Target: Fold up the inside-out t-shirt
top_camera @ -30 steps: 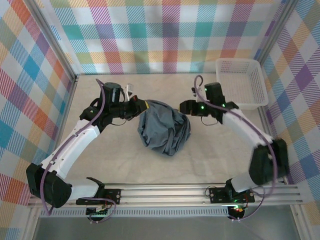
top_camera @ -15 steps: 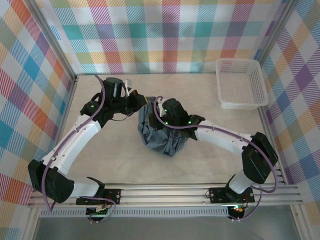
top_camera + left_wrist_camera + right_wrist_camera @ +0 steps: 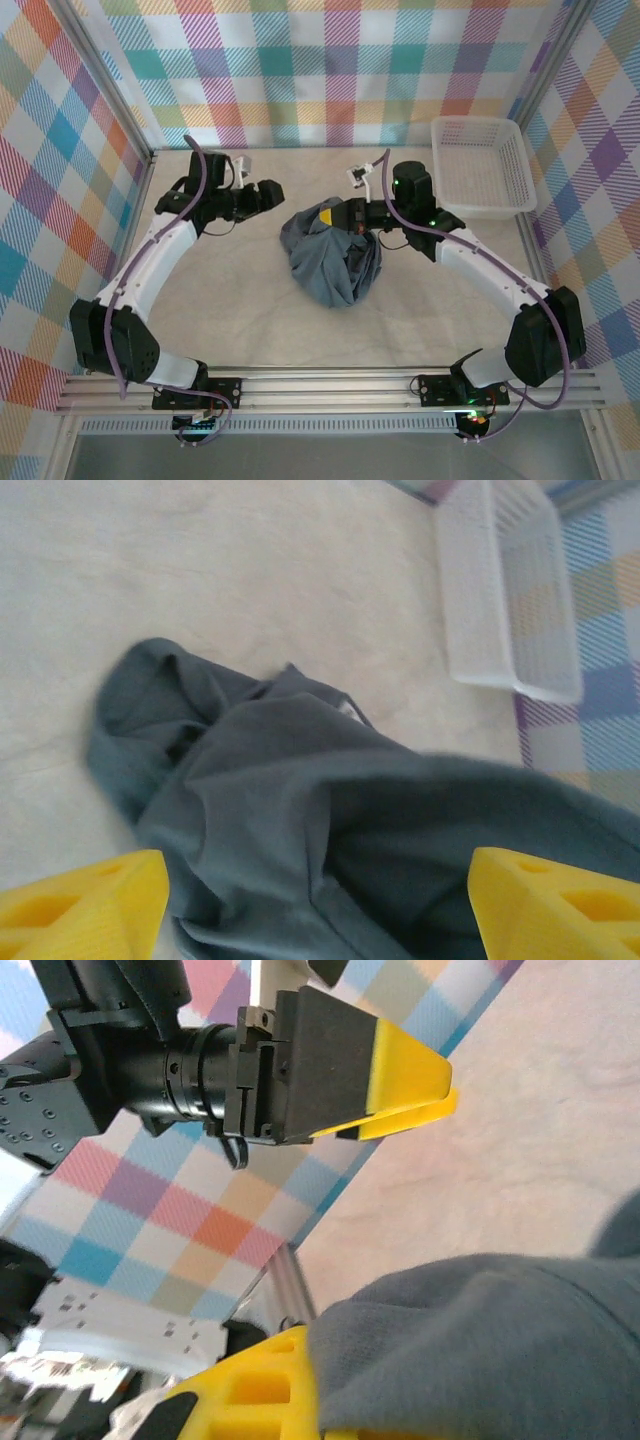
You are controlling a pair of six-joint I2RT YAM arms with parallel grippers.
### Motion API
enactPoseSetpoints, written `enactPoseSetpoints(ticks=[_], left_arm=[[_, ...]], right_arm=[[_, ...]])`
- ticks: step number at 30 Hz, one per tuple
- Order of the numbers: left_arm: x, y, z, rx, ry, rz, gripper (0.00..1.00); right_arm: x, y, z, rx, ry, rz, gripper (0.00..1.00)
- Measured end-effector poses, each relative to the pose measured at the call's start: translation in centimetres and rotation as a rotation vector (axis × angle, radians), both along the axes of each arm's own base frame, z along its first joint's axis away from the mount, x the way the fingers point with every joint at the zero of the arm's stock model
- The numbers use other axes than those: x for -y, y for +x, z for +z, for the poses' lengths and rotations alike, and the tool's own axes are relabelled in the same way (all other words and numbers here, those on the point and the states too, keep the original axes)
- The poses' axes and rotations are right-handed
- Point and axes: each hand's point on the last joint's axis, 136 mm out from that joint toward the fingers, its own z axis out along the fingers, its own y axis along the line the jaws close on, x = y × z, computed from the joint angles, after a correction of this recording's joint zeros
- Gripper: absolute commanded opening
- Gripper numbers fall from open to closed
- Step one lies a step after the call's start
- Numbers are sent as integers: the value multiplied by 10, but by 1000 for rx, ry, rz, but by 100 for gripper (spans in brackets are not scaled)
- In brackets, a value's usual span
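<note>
Grey cotton, soft and light. The t-shirt (image 3: 335, 262) hung bunched from the right gripper over the middle of the table (image 3: 220, 300), well apart from the basket (image 3: 521, 165) at far right. No flat panel, hem or sleeve could be picked out from above (edges buried in folds).

Right gripper (image 3: 326, 214) was clamped on a fold at the t-shirt's far edge, and its wrist view showed cloth draped over one finger. Left gripper (image 3: 278, 192) sat just left of the t-shirt, jaws wide apart, empty, clear of the cloth.

Handling call: it'll sag from any single pinch and probably drag on the table rather than slide. Nothing fragile. Best to pinch an edge, not the bulk: a shoulder or hem corner per gripper, then pull apart and spread flat before folding. Risk: pinching two layers locks the bunch.
</note>
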Motion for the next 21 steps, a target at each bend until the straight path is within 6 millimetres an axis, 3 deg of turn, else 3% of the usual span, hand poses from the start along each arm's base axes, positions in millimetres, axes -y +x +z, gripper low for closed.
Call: enactPoseSetpoints(ticks=[3, 7, 10, 15, 17, 19, 21], left_arm=[[13, -29, -5, 47, 21, -114, 85], [32, -54, -36, 72, 118, -255, 100], [37, -51, -64, 48, 198, -291, 100], [47, -19, -106, -38, 245, -297, 99], [57, -5, -115, -45, 227, -303, 88], [66, 2, -123, -54, 197, -301, 60], [72, 7, -122, -50, 150, -282, 10]], right_arm=[[-3, -9, -6, -44, 6, 81, 0], [-7, -17, -1, -75, 22, 164, 0], [-7, -24, 5, -83, 35, 206, 0], [-6, -29, 9, -80, 41, 238, 0], [-6, -30, 7, -85, 32, 238, 0], [-4, -28, 3, -87, 17, 223, 0], [0, -22, -2, -81, -9, 176, 0]])
